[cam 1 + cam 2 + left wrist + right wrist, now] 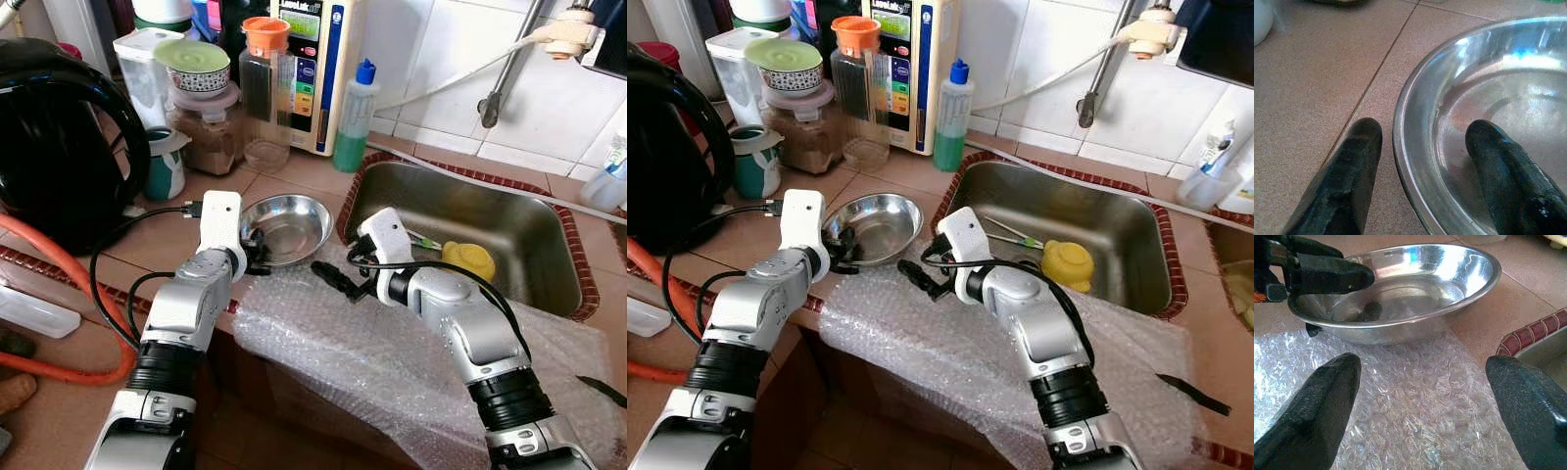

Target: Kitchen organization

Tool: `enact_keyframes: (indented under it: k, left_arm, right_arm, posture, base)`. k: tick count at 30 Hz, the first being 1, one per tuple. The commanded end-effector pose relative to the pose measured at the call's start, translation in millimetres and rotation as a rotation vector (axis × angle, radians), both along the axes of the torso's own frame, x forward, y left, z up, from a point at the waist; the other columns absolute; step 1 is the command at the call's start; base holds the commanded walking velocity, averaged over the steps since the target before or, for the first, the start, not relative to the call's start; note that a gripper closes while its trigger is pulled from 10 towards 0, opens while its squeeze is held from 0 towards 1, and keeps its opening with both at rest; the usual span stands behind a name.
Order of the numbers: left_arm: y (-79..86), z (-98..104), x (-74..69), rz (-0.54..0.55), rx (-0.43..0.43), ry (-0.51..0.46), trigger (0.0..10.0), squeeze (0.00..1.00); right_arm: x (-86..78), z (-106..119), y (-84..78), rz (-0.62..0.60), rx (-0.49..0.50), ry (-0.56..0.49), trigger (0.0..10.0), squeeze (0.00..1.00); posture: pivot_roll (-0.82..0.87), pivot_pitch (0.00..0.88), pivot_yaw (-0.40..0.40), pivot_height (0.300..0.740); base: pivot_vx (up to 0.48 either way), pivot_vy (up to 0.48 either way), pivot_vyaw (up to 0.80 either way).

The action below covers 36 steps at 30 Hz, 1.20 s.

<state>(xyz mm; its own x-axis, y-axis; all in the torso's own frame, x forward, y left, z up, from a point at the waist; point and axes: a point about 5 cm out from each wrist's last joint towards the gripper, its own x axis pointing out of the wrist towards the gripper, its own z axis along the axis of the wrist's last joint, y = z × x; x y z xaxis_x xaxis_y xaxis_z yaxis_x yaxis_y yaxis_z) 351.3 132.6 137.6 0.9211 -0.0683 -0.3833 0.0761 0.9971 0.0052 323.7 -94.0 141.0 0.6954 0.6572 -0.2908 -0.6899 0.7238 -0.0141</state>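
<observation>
My left gripper (1422, 161) is spread wide astride the near rim of the steel bowl (294, 225), one finger inside, one outside. My right gripper (1422, 401), also spread, hovers over bubble wrap (1400, 431), bowl just ahead.

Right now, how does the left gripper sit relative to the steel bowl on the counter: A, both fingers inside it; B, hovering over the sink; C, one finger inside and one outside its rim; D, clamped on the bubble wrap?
C: in the left wrist view the left gripper straddles the rim of the steel bowl, one finger inside and the other on the tile outside.
</observation>
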Motion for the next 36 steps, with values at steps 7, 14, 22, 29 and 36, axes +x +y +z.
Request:
enact_keyframes:
  k: [7, 14, 22, 29, 36]
  left_arm:
    - [0.6, -2, -0.8, 0.022, -0.026, 0.031, 0.0, 0.0]
    - [2.4, -3, -0.7, 0.035, -0.03, 0.035, 0.0, 0.0]
    - [6.9, -4, -0.3, 0.079, -0.036, 0.034, 0.0, 0.0]
    - [13.6, 7, 3.0, 0.178, -0.102, -0.08, 0.0, 0.0]
    - [12.1, 25, 5.8, 0.21, -0.156, -0.218, 0.0, 0.0]
  right_arm:
    - [-1.7, 3, -0.3, 0.018, -0.024, -0.006, 10.0, 0.0]
    - [-1.9, 3, -0.6, 0.022, -0.033, -0.008, 10.0, 0.0]
    - [-1.2, 3, -2.1, 0.02, -0.043, -0.01, 10.0, 0.0]
    - [0.7, 4, -2.1, 0.012, -0.044, -0.019, 10.0, 0.0]
    - [4.9, 7, -3.8, -0.023, -0.03, -0.033, 10.0, 0.0]
  posture:
    - [0.13, 0.0, -0.061, 0.74]
    - [0.13, 0.0, -0.063, 0.74]
    - [0.13, 0.0, -0.067, 0.74]
    - [0.13, 0.0, -0.07, 0.74]
    - [0.13, 0.0, -0.071, 0.74]
  base:
    - [0.0, 0.0, 0.0]
    - [0.0, 0.0, 0.0]
    - [0.0, 0.0, 0.0]
    - [0.0, 0.0, 0.0]
    - [0.0, 0.0, 0.0]
